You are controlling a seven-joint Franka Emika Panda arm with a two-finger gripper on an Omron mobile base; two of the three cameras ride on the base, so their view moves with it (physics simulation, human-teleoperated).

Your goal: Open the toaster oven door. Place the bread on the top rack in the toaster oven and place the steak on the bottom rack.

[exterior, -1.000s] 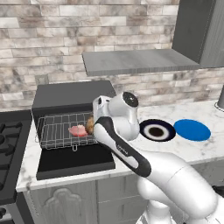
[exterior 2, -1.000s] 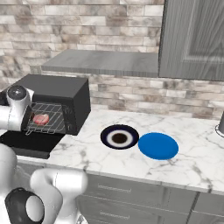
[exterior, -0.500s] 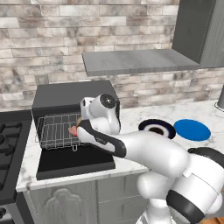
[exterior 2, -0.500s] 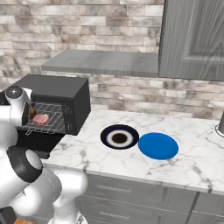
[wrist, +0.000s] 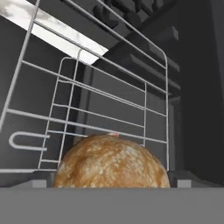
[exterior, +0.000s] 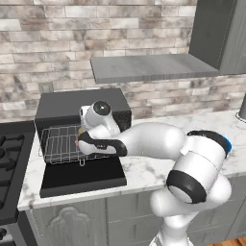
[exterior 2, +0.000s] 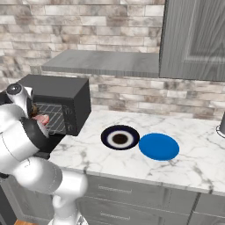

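Toaster oven (exterior: 84, 103): boxy matte-black case with a dark grey top, standing on the white marble counter (exterior 2: 145, 169) at its left end, just right of the gas stove (exterior: 9, 158). Toaster oven door (exterior: 81, 175) is down flat, a black panel lying toward the near edge of the counter.

Wire shelf: a silver grid (exterior: 60, 144) is pulled out over the door, with a small loop (exterior: 82, 162) at its near edge. In the hand view thin silver wires (wrist: 109, 94) cross above and beyond the bun; which rack is which cannot be told from that view.

Bread (wrist: 111, 164): round, domed, golden-brown with paler speckles, dull crust. It sits at the bottom of the hand view, close under the camera, against the wire grid inside the oven mouth. A sliver of pink shows just past its far edge. In the right base view a pale pink-red piece, the steak (exterior 2: 42, 118), lies on the grid at the oven opening, partly behind the arm.

Gripper (exterior: 80, 139): at the right part of the oven opening, over the grid. Fingers stand wide apart; whether they touch the bun cannot be told.

Right of the oven: a dark plate (exterior 2: 120, 137), then a blue plate (exterior 2: 158, 146).
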